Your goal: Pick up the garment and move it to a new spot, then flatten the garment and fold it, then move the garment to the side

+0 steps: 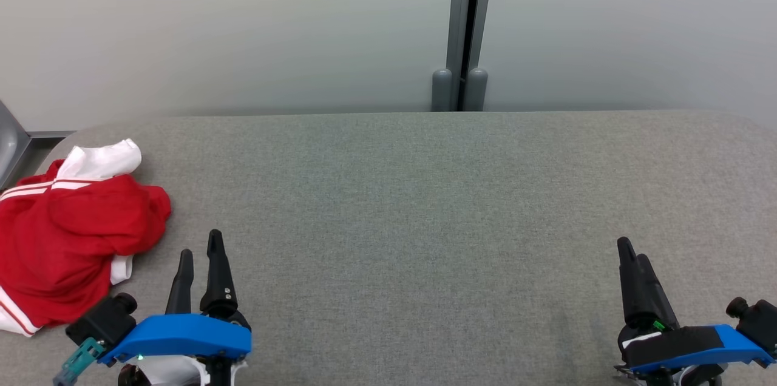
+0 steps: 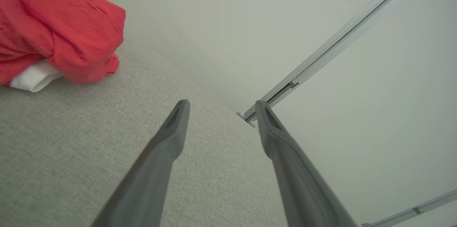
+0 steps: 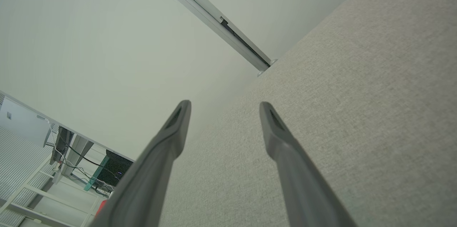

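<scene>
The garment (image 1: 67, 234) is a crumpled red top with white stripes and white trim, lying in a heap at the left end of the grey fabric table (image 1: 425, 204). In the left wrist view the garment (image 2: 53, 23) fills the upper left corner. My left gripper (image 1: 200, 246) hovers open just right of the heap, nothing between its fingers; its own view shows the left gripper (image 2: 221, 107) with jaws wide apart over bare fabric. At the lower right, far from the garment, my right gripper (image 1: 631, 252) is open and empty, and the right gripper (image 3: 223, 107) shows spread fingers.
A pale wall runs behind the table, with a grey vertical post (image 1: 464, 28) at its far edge near the middle. A grey object (image 1: 9, 143) stands off the table's far left corner. Shelving and cables (image 3: 53, 170) lie beyond the table's left side.
</scene>
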`<state>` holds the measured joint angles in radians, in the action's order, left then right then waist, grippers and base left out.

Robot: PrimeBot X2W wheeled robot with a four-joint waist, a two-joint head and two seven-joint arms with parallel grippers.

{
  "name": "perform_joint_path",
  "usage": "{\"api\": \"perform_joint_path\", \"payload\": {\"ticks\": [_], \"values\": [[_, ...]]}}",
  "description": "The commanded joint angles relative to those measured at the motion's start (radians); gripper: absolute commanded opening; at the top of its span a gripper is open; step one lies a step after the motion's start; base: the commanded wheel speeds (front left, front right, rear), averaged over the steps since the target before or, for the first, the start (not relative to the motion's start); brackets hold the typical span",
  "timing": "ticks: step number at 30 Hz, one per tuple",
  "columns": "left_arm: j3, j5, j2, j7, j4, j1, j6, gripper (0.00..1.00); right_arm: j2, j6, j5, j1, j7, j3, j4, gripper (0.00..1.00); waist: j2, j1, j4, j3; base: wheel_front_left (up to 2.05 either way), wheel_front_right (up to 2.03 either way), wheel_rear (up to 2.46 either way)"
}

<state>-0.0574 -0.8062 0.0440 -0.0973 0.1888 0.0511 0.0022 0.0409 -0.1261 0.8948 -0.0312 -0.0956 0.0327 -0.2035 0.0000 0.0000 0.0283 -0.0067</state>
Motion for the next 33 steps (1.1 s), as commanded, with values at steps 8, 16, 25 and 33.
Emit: {"api": "perform_joint_path", "payload": {"ticks": [8, 16, 25, 33], "values": [[-0.027, 0.155, 0.007, -0.031, 0.009, 0.026, 0.028, 1.0, 0.008, -0.005, -0.128, 0.007, -0.033, -0.009, 0.011, 1.0, 0.0, 0.0, 0.004, -0.003, 0.0, 0.0, 0.0], [-0.039, 0.262, 0.007, -0.053, 0.024, 0.027, 0.044, 1.0, 0.009, -0.005, -0.23, 0.009, -0.055, -0.016, 0.001, 1.0, 0.0, 0.0, 0.008, -0.005, 0.0, 0.0, 0.0], [-0.053, 0.359, 0.008, -0.074, 0.035, 0.025, 0.056, 1.0, 0.01, -0.005, -0.316, 0.013, -0.076, -0.021, -0.008, 1.0, 0.0, 0.0, 0.012, -0.009, 0.0, 0.0, 0.0], [-0.072, 0.452, 0.011, -0.093, 0.049, 0.022, 0.07, 1.0, 0.011, -0.005, -0.406, 0.021, -0.094, -0.021, -0.01, 1.0, 0.0, 0.0, 0.016, -0.013, 0.0, 0.0, 0.0]]}}
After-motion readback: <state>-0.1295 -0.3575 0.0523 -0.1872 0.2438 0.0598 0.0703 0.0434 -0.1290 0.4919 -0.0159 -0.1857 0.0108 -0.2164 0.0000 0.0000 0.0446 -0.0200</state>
